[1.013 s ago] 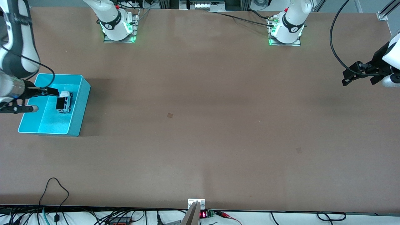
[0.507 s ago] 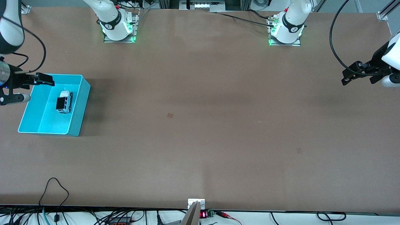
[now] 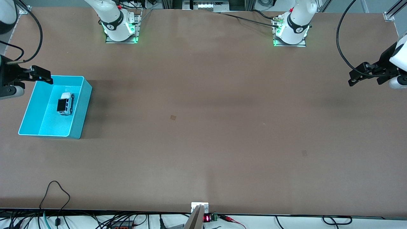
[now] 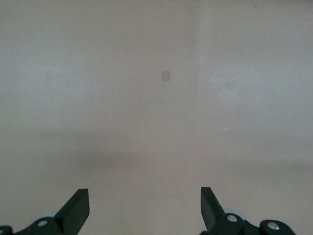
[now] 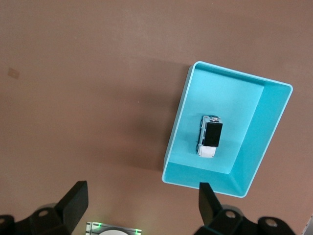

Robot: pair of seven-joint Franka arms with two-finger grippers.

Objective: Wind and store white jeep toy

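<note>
No text, label or number can be read; the red display (image 3: 206, 218) digits are illegible

The right gripper (image 3: 43, 76) hangs in the air at the right arm's end of the table, its black fingers (image 5: 73, 200) spread wide with nothing between them; its wrist points straight down, and the arm leads up and away from it out of the front view. The left gripper (image 3: 354, 79) hangs over the left arm's end of the table, fingers (image 4: 78, 208) likewise wide apart and empty, its white wrist just above and outward of it. That arm waits.
</note>
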